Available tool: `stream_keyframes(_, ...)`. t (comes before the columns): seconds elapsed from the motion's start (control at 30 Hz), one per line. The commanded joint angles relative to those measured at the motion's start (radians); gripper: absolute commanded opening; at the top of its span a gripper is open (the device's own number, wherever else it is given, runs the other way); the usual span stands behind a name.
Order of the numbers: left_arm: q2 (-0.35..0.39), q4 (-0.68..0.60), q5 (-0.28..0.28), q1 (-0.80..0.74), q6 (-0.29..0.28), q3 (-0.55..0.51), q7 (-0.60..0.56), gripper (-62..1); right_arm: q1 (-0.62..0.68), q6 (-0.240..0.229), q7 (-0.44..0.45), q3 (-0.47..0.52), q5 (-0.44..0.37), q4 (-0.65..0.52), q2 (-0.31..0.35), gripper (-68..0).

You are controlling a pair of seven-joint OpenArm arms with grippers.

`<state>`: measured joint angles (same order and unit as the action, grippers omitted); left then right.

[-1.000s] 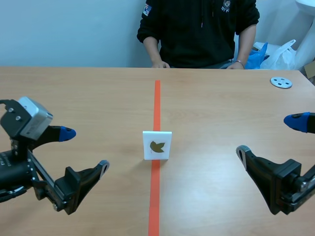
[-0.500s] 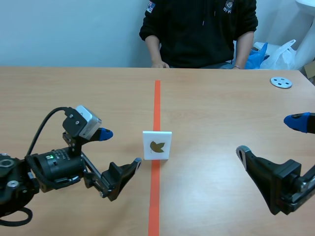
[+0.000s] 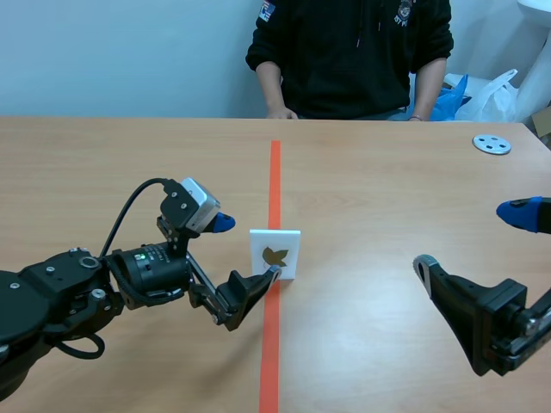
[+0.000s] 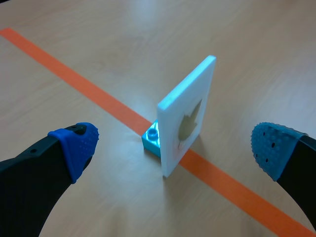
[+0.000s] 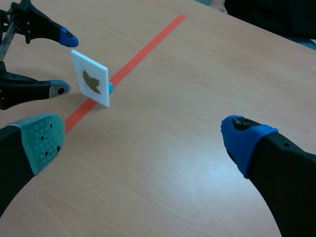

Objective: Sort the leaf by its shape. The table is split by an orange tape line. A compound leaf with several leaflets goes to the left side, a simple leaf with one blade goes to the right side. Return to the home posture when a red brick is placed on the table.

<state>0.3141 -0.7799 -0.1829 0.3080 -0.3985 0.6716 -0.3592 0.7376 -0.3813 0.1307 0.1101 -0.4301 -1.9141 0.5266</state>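
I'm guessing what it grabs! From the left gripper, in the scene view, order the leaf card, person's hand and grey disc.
1. leaf card: right beside the left gripper, on the tape line.
2. person's hand: far side, middle.
3. grey disc: far right corner.

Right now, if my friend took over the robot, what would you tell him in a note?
Left end effector: open, a finger on each side of the leaf card, not gripping.
Right end effector: open, holding nothing.
The card stands upright on the orange tape line, on a blue base.
Done: nothing sorted yet.
Left to do: grip the card; its leaf seems to have several leaflets, so probably left side. No red brick shows.
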Motion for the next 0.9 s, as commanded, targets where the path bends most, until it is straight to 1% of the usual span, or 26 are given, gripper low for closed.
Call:
stream_keyframes(0.0,-0.022,-0.011,-0.006,0.013,-0.009,0.021,-0.027,1.4,-0.009,0.0,0.015,0.008,-0.007,-0.016,0.01,0.4)
stream_keyframes(0.17,-0.053,0.011,-0.003,0.036,-0.009,0.069,-0.047,1.4,-0.009,0.0,0.015,0.008,-0.007,-0.016,0.01,0.4)
stream_keyframes(0.33,-0.075,0.011,-0.002,0.043,-0.004,0.082,-0.045,1.4,-0.009,0.0,0.014,0.008,-0.007,-0.016,0.01,0.4)
stream_keyframes(0.43,-0.085,0.019,0.013,0.056,0.022,0.082,-0.045,1.4,-0.009,0.0,0.014,0.008,-0.007,-0.016,0.01,0.4)
stream_keyframes(0.57,-0.103,0.069,0.031,0.083,0.043,0.082,-0.048,1.4,-0.009,0.0,0.014,0.008,-0.007,-0.016,0.01,0.4)
stream_keyframes(0.7,-0.11,0.109,0.039,0.103,0.053,0.082,-0.072,1.3,-0.009,0.0,0.014,0.008,-0.007,-0.016,0.01,0.4)
stream_keyframes(0.77,-0.116,0.127,0.047,0.113,0.072,0.082,-0.071,0.5,-0.009,0.0,0.014,0.008,-0.007,-0.016,0.01,0.4)
stream_keyframes(0.87,-0.121,0.153,0.047,0.122,0.075,0.082,-0.073,0.1,-0.009,0.0,0.014,0.008,-0.007,-0.016,0.01,0.4)
